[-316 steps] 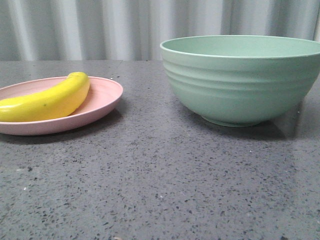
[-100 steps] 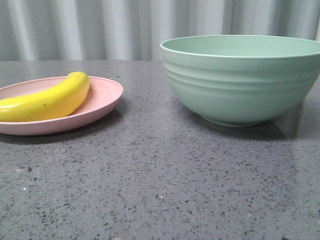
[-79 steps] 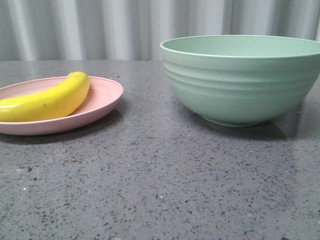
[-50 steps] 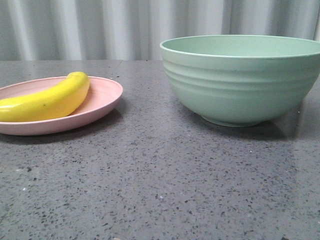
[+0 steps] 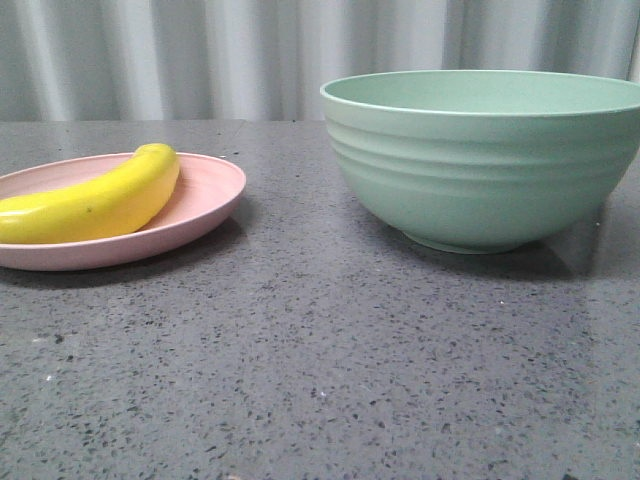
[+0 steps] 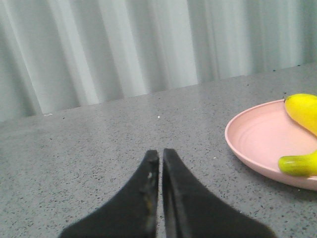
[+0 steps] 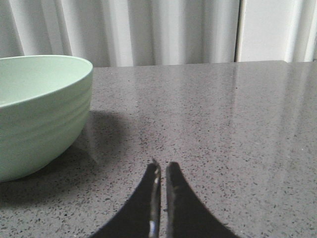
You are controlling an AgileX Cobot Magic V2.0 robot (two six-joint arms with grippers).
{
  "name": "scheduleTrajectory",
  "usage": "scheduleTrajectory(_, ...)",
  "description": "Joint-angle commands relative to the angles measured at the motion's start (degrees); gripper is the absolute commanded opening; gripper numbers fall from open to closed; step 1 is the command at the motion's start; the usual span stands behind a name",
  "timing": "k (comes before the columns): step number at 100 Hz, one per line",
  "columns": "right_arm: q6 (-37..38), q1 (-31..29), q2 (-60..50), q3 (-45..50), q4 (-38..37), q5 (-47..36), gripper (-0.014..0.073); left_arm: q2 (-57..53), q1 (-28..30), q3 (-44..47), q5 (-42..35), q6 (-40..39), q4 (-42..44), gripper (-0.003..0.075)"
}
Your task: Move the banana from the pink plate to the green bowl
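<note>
Nothing has changed across the front views: the speckled dark-grey stone table [image 5: 330, 370] looks the same and no arm has entered, so the transfer has not begun. The large, deep, ridged mint-green bowl [image 5: 485, 160] fills the upper right of the front frame. The shallow pale-pink plate [image 5: 205, 195] sits at the left edge, well apart from it, carrying the glossy yellow plastic banana [image 5: 95, 200]. The left pincer [image 6: 160, 161] is closed and empty at the lower centre of its wrist frame, the banana near its right edge. The right pincer [image 7: 162, 171] is closed too, beside the bowl.
</note>
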Motion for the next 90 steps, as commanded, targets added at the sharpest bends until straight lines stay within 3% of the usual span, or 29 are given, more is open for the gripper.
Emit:
scheduleTrajectory(1,-0.1,-0.4,-1.2,1.0,-0.2,-4.9,-0.0064,-1.6,-0.4,0.4,-5.9,-0.2,-1.7,-0.0020)
scheduleTrajectory(20,-0.1,-0.4,-1.2,-1.3,-0.2,-4.4,-0.0064,-1.4,-0.4,-1.8,-5.4,-0.3,-3.7,-0.0020)
scheduleTrajectory(43,-0.1,-0.1,1.8,-7.8,-0.2,1.7,-0.0062,3.5,-0.4,-9.9,2.1,-0.2,-1.3,-0.0020)
scheduleTrajectory(76,-0.1,-0.1,20.5,-21.5,1.2,10.5,-0.0062,17.5,-0.4,-19.3,0.8,-0.2,-3.7,-0.0020)
scheduleTrajectory(90,-0.1,-0.1,27.7,-25.5,2.2,10.9,-0.0064,23.0,-0.4,-20.1,-5.6,-0.2,-3.7,-0.0019)
